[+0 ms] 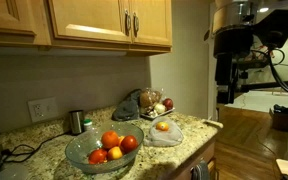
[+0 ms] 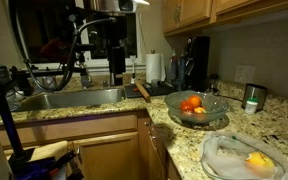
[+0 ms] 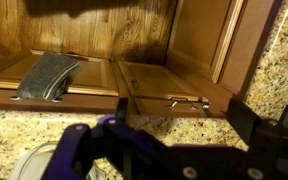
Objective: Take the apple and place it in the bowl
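Observation:
A large glass bowl (image 1: 102,150) on the granite counter holds several red and orange fruits, the red ones (image 1: 110,139) apple-like; it also shows in an exterior view (image 2: 196,108). A smaller clear bowl (image 1: 165,134) beside it holds one yellow-orange fruit (image 1: 163,126), seen again in an exterior view (image 2: 255,159). My gripper (image 3: 164,125) is open and empty. In the wrist view only speckled counter and wooden cabinet doors lie between its fingers. The arm (image 1: 232,50) stands high beyond the counter's end, well away from both bowls; it also shows near the sink (image 2: 110,45).
A tray of vegetables (image 1: 154,102) and a metal cup (image 1: 75,121) stand against the back wall. A sink (image 2: 69,98), a paper towel roll (image 2: 155,67) and dark kitchen items (image 2: 192,60) lie along the counter. Wall cabinets (image 1: 104,22) hang overhead.

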Controlling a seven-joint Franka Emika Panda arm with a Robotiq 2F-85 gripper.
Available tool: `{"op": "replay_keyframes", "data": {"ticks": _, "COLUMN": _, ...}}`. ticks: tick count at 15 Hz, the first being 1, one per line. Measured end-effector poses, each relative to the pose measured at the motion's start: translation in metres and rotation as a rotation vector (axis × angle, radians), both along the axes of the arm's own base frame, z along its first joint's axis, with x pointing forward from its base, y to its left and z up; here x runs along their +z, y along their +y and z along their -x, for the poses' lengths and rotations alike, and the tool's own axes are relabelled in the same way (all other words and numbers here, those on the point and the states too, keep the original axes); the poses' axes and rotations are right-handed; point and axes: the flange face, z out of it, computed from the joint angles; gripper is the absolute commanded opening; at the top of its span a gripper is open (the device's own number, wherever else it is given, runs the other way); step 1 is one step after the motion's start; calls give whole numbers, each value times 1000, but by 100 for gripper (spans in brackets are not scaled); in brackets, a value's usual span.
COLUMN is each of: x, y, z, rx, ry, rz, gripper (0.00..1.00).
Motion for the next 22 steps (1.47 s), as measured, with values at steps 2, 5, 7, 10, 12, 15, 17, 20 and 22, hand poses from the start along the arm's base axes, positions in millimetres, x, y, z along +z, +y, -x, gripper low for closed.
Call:
{"op": "replay_keyframes", "data": {"ticks": 2, "x": 0, "y": 0, "z": 0, "rx": 0, "ry": -1, "rz": 0, "gripper": 100}}
{"op": "replay_keyframes", "data": {"ticks": 5, "x": 0, "y": 0, "z": 0, "rx": 0, "ry": -1, "rz": 0, "gripper": 100}}
{"op": "replay_keyframes", "data": {"ticks": 7, "x": 0, "y": 0, "z": 0, "rx": 0, "ry": -1, "rz": 0, "gripper": 100}}
{"op": "replay_keyframes", "data": {"ticks": 10, "x": 0, "y": 0, "z": 0, "rx": 0, "ry": -1, "rz": 0, "gripper": 100}}
{"op": "replay_keyframes", "data": {"ticks": 12, "x": 1, "y": -1, "z": -1, "rx": -5, "ry": -10, "rz": 1, "gripper": 100}}
{"op": "replay_keyframes", "data": {"ticks": 15, "x": 8, "y": -7, "z": -10, "rx": -29, "ry": -69, "rz": 10, "gripper": 100}}
{"op": "replay_keyframes", "data": {"ticks": 17, "x": 16, "y": -15, "z": -18, "rx": -56, "ry": -131, "rz": 24, "gripper": 100}}
{"op": "replay_keyframes", "data": {"ticks": 20, "x": 28, "y": -31, "z": -32, "rx": -101, "ry": -221, "rz": 60, "gripper": 100}}
{"op": "replay_keyframes", "data": {"ticks": 22, "x": 34, "y": -43, "z": -39, "rx": -128, "ry": -275, "rz": 94, "gripper": 100}}
